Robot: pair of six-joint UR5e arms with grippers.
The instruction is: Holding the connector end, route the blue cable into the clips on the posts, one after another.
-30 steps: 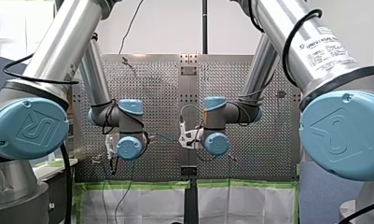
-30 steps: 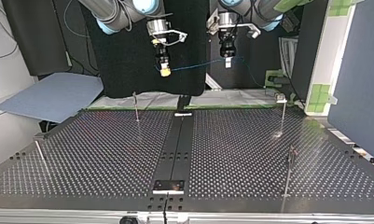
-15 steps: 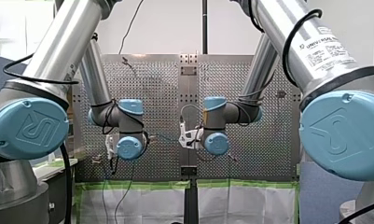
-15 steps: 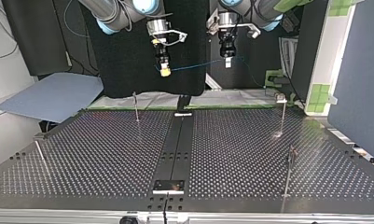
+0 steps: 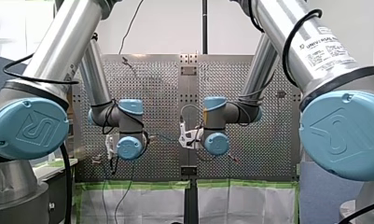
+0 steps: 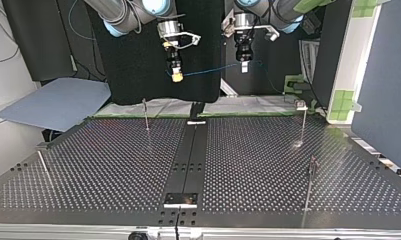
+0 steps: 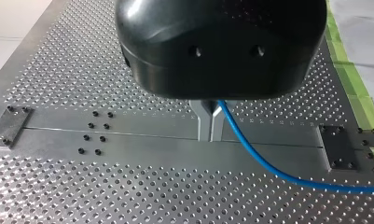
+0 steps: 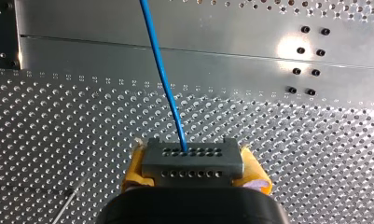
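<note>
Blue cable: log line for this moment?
right hand shut on connector | left hand shut on blue cable | cable spans both hands above table | no cable seen at posts

Blue cable point(image 7: 287, 175) cropped, post clips point(image 6: 301, 104) indistinct

Left gripper point(image 6: 243, 68), right gripper point(image 6: 177, 76) — both closed

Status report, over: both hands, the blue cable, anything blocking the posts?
Left hand shut on blue cable. Right hand shut on grey connector. Cable hangs between hands, off the posts. Nothing in the way.
</note>
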